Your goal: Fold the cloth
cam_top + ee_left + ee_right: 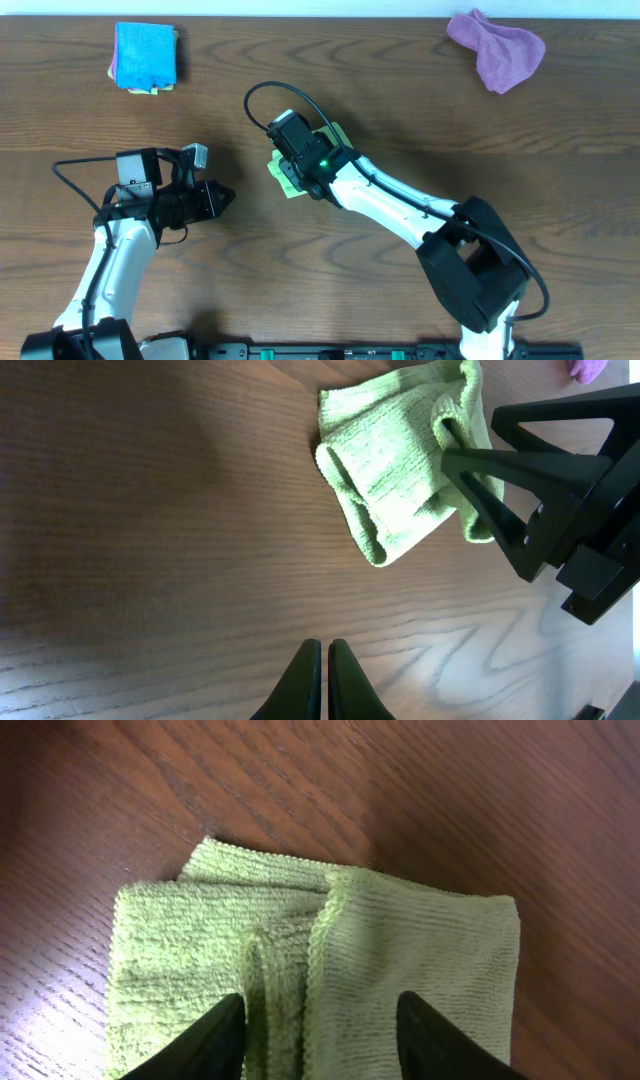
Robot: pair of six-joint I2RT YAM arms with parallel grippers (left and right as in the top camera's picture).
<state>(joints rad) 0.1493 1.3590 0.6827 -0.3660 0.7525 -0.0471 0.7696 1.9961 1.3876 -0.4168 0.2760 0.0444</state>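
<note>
Soft, even light fills the overhead view, which is crisp throughout. In the right wrist view the desk (40,1020) glares pale left of the green cloth (410,960) and darkens above it. The fingers (205,1042) in front of the cloth are blurred black shapes.

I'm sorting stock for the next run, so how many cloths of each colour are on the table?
green cloth: 1
blue cloth: 1
purple cloth: 1
Total: 3, not counting the thin layers that barely show under the blue one.
</note>
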